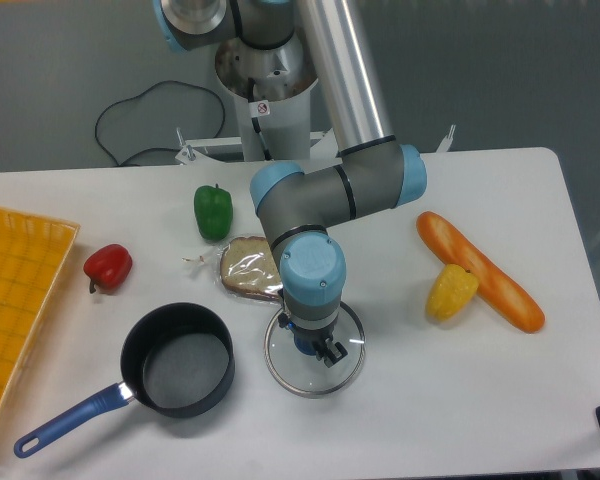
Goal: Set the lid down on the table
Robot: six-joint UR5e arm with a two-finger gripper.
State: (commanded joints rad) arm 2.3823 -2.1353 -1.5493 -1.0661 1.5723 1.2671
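The lid (315, 376), a round glass disc with a thin silver rim, lies flat or nearly flat on the white table (460, 410), just right of the black saucepan (178, 358). My gripper (314, 347) points straight down over the lid's centre, at its dark blue knob. The wrist hides most of the fingers and the knob, so I cannot tell whether the jaws are closed on the knob or parted.
A wrapped sandwich (248, 266) lies right behind the lid. A green pepper (213, 211) and red pepper (108, 267) sit to the left, a yellow-orange gridded tray (15, 300) at the left edge. A baguette (480, 271) and yellow pepper (451, 291) lie to the right.
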